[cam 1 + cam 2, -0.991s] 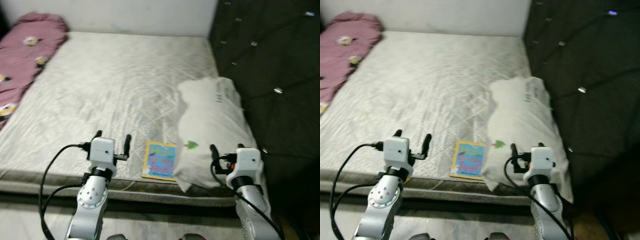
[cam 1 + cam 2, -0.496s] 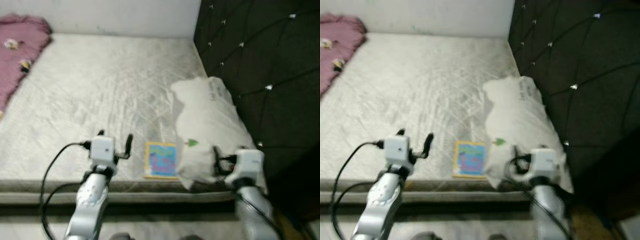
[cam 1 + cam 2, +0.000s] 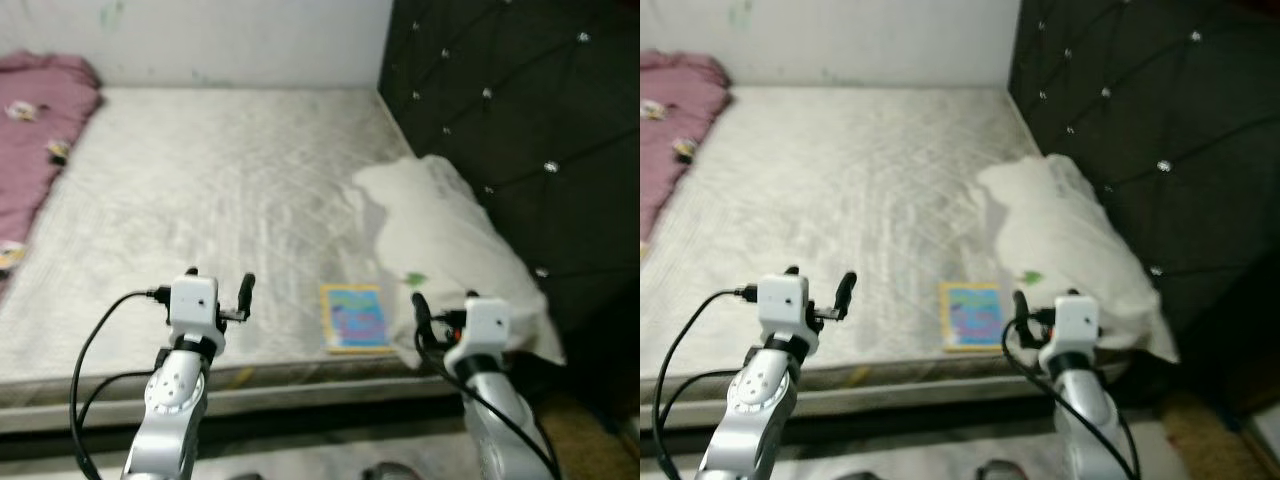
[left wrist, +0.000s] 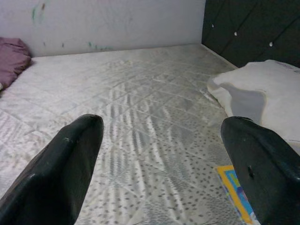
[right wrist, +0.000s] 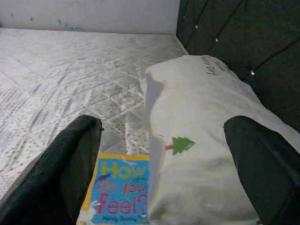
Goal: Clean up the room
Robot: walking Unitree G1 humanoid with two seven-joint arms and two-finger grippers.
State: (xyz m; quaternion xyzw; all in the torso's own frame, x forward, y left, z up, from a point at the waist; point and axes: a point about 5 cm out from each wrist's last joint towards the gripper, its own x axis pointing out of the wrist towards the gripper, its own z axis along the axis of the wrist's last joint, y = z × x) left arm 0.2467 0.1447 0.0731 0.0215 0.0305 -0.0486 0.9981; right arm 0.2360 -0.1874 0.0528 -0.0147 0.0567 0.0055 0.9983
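A small colourful picture book (image 3: 355,318) lies flat near the front edge of the bare grey mattress (image 3: 230,190). A white pillow (image 3: 450,245) with a little green tree print lies against its right side. My left gripper (image 3: 219,280) hovers open over the mattress's front edge, left of the book, nothing between its fingers. My right gripper (image 3: 443,303) stands open at the pillow's front corner, just right of the book. The right wrist view looks along its fingers (image 5: 65,173) at the book (image 5: 119,194) and pillow (image 5: 201,140). In the left wrist view the book's corner (image 4: 236,192) shows.
A pink blanket (image 3: 40,110) lies bunched at the mattress's far left. A black tufted headboard (image 3: 520,120) walls the right side, and a pale wall (image 3: 230,40) runs behind. Floor (image 3: 300,455) shows in front of the mattress edge.
The whole picture has shifted, so the camera moved: book and pillow now sit further right in view. Both grippers hold the same open pose in front of the mattress edge.
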